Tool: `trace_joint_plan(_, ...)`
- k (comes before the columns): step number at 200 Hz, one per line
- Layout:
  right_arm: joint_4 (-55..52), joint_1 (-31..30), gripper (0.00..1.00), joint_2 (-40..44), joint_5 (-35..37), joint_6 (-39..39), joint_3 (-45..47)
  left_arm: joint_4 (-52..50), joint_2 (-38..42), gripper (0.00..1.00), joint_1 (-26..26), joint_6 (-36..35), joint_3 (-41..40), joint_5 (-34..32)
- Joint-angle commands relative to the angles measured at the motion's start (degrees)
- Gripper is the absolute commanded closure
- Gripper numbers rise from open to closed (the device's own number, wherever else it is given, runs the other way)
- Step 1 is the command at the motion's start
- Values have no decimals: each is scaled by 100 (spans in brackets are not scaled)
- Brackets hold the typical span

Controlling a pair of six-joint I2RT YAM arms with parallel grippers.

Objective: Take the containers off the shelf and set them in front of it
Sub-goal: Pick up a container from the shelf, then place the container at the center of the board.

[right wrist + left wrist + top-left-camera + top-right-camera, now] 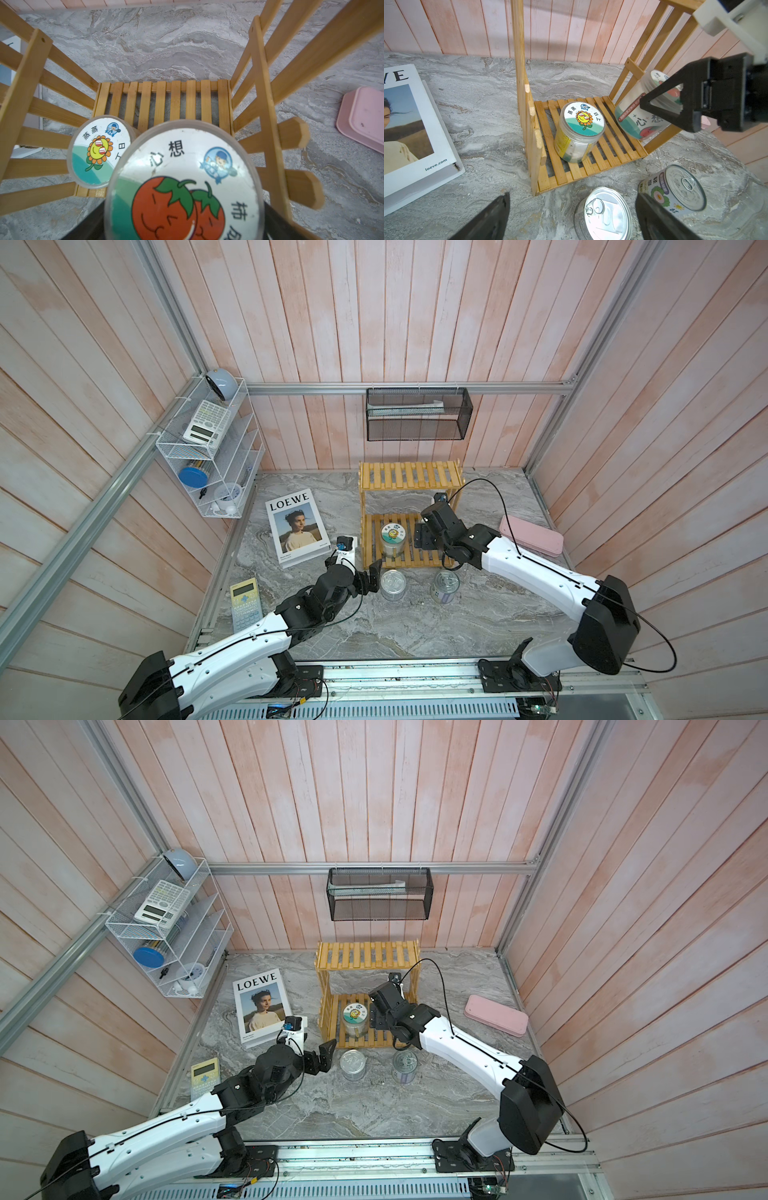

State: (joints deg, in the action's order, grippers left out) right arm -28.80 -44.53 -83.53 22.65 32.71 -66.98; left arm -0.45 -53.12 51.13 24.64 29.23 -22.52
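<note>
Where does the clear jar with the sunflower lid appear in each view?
A top view: clear sunflower-lid jar mid-frame, on the lower tier of the yellowish wooden slat shelf.
A top view: sunflower-lid jar on the same tier, left of centre.
Left wrist: sunflower-lid jar at centre, upright.
Right wrist: sunflower-lid jar lower left, partly behind the clear tomato-lid jar.
Shared landmark: the shelf.

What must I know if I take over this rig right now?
Left tool: open, empty, beside the short can.
Right tool: shut on the tomato jar, held tilted over the lower tier of the shelf.
Done: short can and tall can stand on the table in front of the shelf.
To do: set the tomato jar down in front, then fetch the sunflower jar, upright on the lower tier.
</note>
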Motion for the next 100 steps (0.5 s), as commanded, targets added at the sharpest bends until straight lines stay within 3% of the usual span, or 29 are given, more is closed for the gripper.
trace_joint_plan(1, -267, -183, 40, 345, 58, -166, -48, 104, -53, 0, -24, -102, 81, 47)
trace_joint_plan(100, -1089, -1128, 43, 2065, 45, -287, 655, 200, -373, 0, -33, -166, 194, 22)
